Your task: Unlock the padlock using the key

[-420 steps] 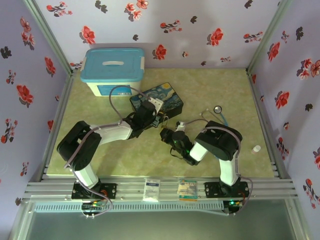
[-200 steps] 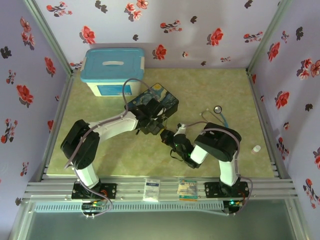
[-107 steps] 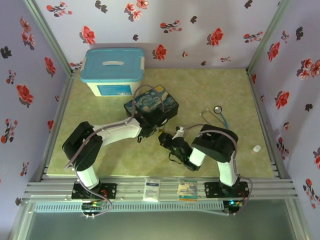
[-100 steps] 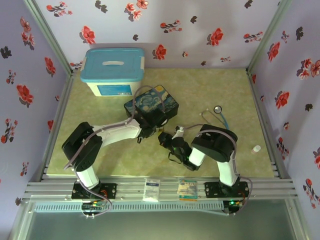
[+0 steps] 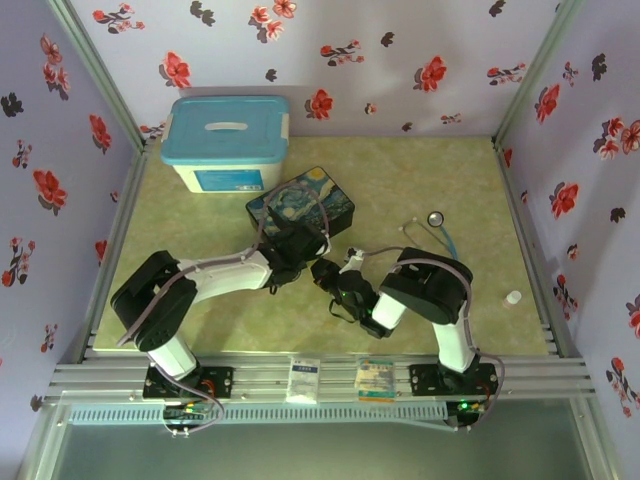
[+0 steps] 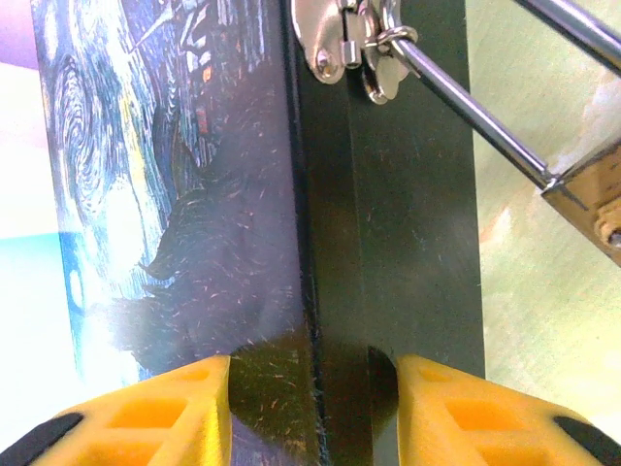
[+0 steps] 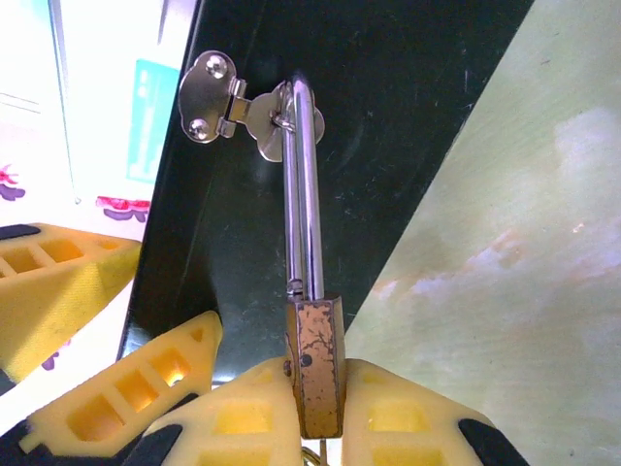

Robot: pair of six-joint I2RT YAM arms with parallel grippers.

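The small brass padlock (image 7: 315, 364) hangs by its silver shackle (image 7: 306, 184) from the hasp (image 7: 228, 107) of the dark Starry-Night box (image 5: 300, 203). My right gripper (image 7: 315, 374) is shut on the padlock's body; from above it (image 5: 333, 275) sits just in front of the box. My left gripper (image 6: 312, 374) is open, its yellow fingers (image 6: 146, 417) straddling the box's lid seam close to the surface, left of the hasp (image 6: 349, 44). In that view the padlock (image 6: 592, 209) is at the right edge. From above the left gripper (image 5: 297, 250) is at the box's front edge. The key is hidden.
A white bin with a blue lid (image 5: 228, 140) stands at the back left. A stethoscope (image 5: 437, 228) lies right of the box. A small white bottle (image 5: 512, 297) is at the table's right edge. Flowered walls close three sides.
My left gripper has turned and shifted a little at the box's front edge, close beside the right gripper. The box has shifted slightly left. My right gripper has moved a little left with the padlock.
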